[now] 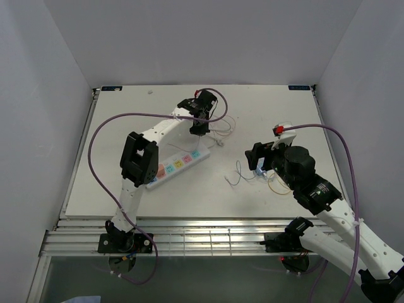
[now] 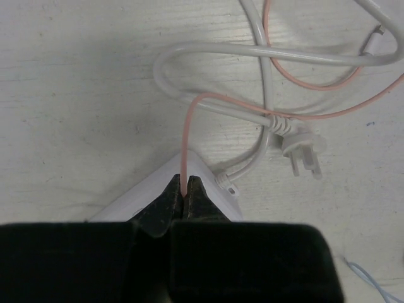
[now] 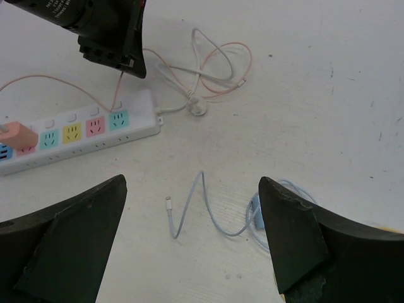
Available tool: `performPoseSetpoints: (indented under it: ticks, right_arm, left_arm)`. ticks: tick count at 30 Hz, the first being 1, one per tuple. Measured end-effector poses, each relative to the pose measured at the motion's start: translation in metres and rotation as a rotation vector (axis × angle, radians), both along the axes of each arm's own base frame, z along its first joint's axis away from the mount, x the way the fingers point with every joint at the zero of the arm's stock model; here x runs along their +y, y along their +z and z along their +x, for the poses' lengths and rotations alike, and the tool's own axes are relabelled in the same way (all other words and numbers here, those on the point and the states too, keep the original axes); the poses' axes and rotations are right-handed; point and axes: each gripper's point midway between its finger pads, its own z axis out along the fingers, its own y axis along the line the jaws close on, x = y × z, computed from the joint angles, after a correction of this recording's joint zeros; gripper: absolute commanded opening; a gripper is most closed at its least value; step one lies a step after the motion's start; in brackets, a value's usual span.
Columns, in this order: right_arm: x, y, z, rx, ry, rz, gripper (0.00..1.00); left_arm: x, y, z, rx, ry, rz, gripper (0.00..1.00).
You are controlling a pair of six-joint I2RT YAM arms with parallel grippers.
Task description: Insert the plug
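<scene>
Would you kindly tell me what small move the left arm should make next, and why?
Probably lift the pink cable a little and draw it clear of the power strip. The left gripper is shut on it just above the strip's end, where it hangs near the teal socket.
</scene>
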Motion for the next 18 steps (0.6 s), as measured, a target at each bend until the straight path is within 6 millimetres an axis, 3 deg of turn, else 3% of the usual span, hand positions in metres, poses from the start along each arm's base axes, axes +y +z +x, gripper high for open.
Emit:
performPoseSetpoints:
  ticks: [3, 6, 9, 14, 18]
  right_arm:
    - [-0.001, -0.001, 0.000, 0.001, -0.004, -0.003, 0.90]
    - [0.000, -0.001, 0.001, 0.003, -0.003, -0.005, 0.90]
    - [0.000, -0.003, 0.001, 0.007, 0.000, -0.007, 0.90]
    - [0.000, -0.001, 0.000, 0.002, 0.001, -0.002, 0.90]
    - [-0.001, 0.004, -0.002, -0.011, 0.008, 0.010, 0.90]
  left_arm:
    - [0.000, 0.012, 0.001, -0.021, 0.009, -0.014, 0.00]
    - [-0.001, 0.037, 0.001, -0.063, 0.011, -0.051, 0.00]
    - [-0.006, 0.083, 0.001, -0.148, 0.001, -0.136, 0.00]
    - [-0.003, 0.180, -0.015, -0.324, -0.031, -0.304, 0.00]
    - [0.005, 0.232, -0.023, -0.444, -0.026, -0.379, 0.00]
